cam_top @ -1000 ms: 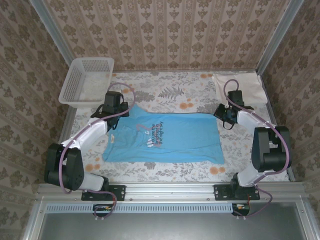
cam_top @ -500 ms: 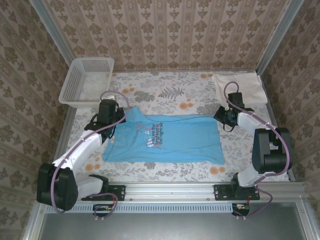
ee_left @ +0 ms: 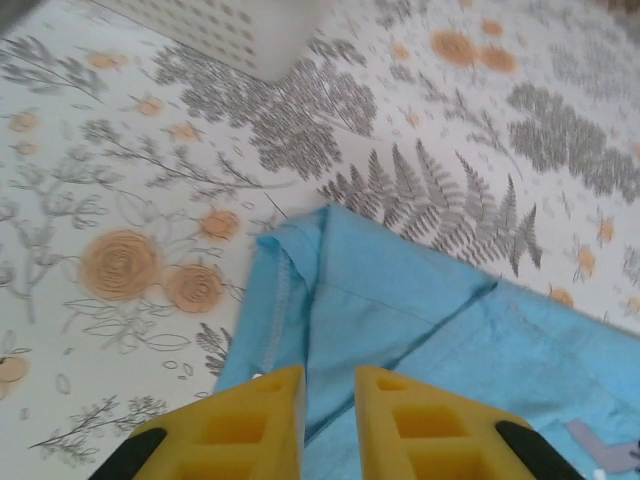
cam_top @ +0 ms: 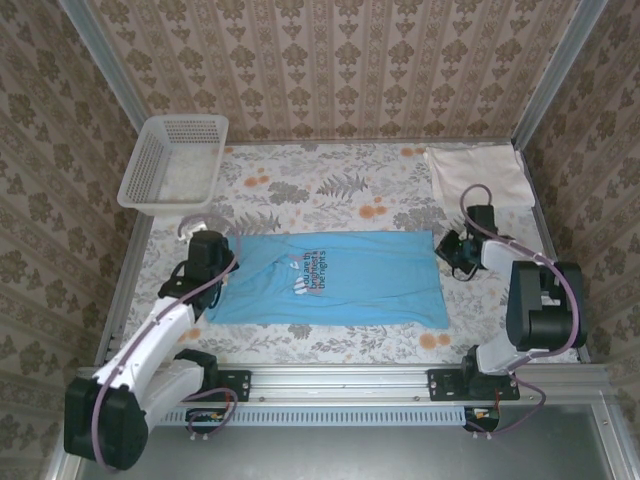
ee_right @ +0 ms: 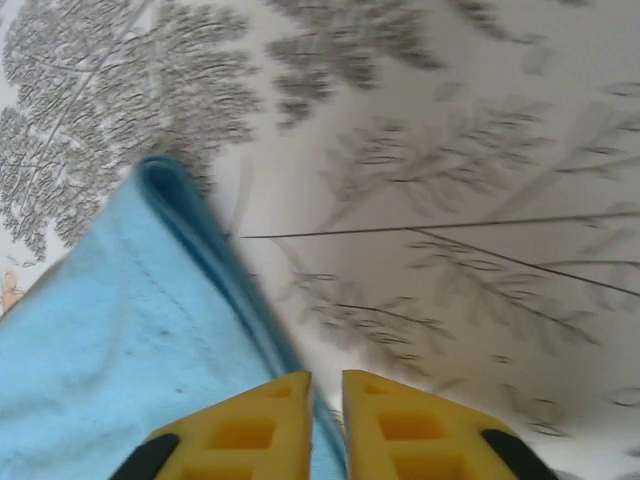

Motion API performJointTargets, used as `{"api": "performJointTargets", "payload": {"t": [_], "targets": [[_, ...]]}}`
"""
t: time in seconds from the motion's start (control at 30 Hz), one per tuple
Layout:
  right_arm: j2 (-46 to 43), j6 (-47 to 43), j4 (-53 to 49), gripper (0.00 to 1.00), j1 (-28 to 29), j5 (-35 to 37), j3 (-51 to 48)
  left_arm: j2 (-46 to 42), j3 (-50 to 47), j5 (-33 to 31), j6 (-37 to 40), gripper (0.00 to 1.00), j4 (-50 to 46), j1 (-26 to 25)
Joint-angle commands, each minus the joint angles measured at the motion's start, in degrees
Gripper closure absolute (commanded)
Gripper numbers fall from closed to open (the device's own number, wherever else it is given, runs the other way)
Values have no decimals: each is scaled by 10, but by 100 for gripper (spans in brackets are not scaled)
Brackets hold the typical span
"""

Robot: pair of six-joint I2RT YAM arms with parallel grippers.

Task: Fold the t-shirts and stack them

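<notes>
Floral tabletop [cam_top: 330,190]: light blue cloth t-shirt [cam_top: 340,280] flat mid-table, cream-white cloth tee [cam_top: 478,172] at far right corner. Left claw [ee_left: 329,385] & right claw [ee_right: 326,385] at blue tee's ends, jaws cracked apart, gripping nothing.

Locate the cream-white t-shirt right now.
In the top view, the cream-white t-shirt lies far right on the table, just beyond the right gripper, apart from the blue t-shirt.

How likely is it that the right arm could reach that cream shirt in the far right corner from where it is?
Probably yes. The cream shirt lies flat just beyond the right gripper, on the arm's own side, with nothing standing between them. The gripper is at the blue shirt's edge.
</notes>
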Motion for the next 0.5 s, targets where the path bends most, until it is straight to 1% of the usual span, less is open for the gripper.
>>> {"api": "performJointTargets", "payload": {"t": [0.0,0.03,0.07,0.17,0.23,0.33,0.4,0.47], "targets": [[-44,56,64,79,-43,-51,-42,-48,2,-43,-31,78,-16,4],[-55,61,66,73,-51,-54,-47,-59,3,-40,-29,73,-14,4],[-65,63,64,69,-53,-50,-48,-63,6,-32,-22,71,-8,4],[-101,72,94,68,-42,-65,-55,-30,37,23,13,71,2,3],[-104,66,85,67,-20,-65,-38,19,71,67,32,74,-3,-1],[-79,40,38,68,30,-57,12,122,132,125,59,80,-15,-11],[-38,14,8,68,66,-51,53,192,174,151,72,80,-29,-22],[14,-17,-46,71,102,-37,109,268,234,158,80,81,-56,-34]]}}
